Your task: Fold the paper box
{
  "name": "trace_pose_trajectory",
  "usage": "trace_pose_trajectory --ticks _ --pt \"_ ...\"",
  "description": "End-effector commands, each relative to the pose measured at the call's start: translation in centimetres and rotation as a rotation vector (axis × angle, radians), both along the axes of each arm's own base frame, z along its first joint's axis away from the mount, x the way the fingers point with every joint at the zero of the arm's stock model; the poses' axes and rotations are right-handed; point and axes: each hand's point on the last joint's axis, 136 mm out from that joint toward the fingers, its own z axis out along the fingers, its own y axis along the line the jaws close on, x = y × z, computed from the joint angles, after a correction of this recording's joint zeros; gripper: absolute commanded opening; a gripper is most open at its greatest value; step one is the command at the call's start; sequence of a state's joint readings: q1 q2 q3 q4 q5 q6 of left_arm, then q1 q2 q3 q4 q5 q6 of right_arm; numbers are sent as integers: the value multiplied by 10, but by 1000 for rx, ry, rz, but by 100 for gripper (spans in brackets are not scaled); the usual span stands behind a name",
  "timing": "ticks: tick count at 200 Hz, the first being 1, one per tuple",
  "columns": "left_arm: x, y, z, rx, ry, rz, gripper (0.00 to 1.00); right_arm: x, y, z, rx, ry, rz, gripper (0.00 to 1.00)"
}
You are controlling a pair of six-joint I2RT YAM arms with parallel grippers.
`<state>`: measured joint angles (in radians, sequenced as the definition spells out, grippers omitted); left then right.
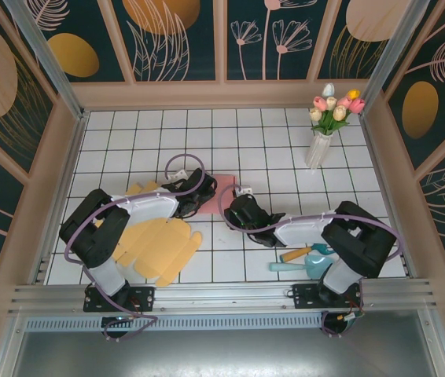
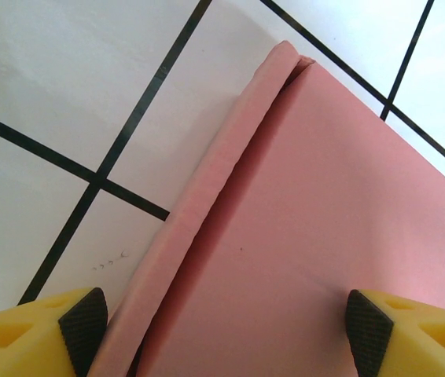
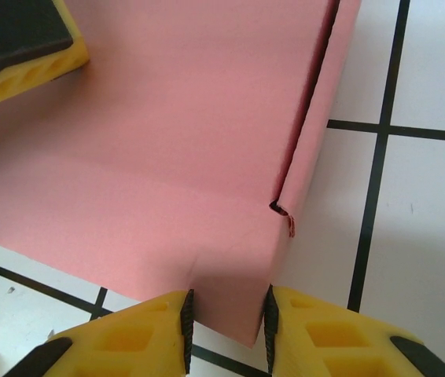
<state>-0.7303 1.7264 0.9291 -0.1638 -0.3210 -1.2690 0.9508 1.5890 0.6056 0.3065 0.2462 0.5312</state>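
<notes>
The pink paper box [image 1: 221,190] lies partly folded on the tiled table between both grippers. My left gripper [image 1: 196,188] hovers over its left side. In the left wrist view the gripper [image 2: 224,334] is open: one pad [image 2: 81,326] sits outside the box's raised side wall [image 2: 207,204], the other [image 2: 368,330] over the flat pink panel. My right gripper [image 1: 236,206] is at the box's near right corner. In the right wrist view the gripper [image 3: 227,322] is partly open around a corner flap of the pink box [image 3: 207,157], its pads standing apart on either side of the paper.
Flat yellow paper cutouts [image 1: 156,247] lie at the near left under the left arm. A white vase of tulips [image 1: 321,141] stands at the back right. Teal and orange tools [image 1: 305,263] rest near the right arm's base. Walls [image 1: 61,149] enclose the table.
</notes>
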Motion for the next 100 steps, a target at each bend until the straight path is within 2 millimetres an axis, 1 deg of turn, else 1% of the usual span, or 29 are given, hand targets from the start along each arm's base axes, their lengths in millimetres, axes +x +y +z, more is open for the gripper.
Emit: trace_pose_trajectory --ticks 1,100 --pt "-23 19 -36 86 129 7 80 -3 -7 -17 -55 -1 1 32" --pt "-24 22 -42 107 139 7 80 11 -23 -35 -80 -14 -48 34"
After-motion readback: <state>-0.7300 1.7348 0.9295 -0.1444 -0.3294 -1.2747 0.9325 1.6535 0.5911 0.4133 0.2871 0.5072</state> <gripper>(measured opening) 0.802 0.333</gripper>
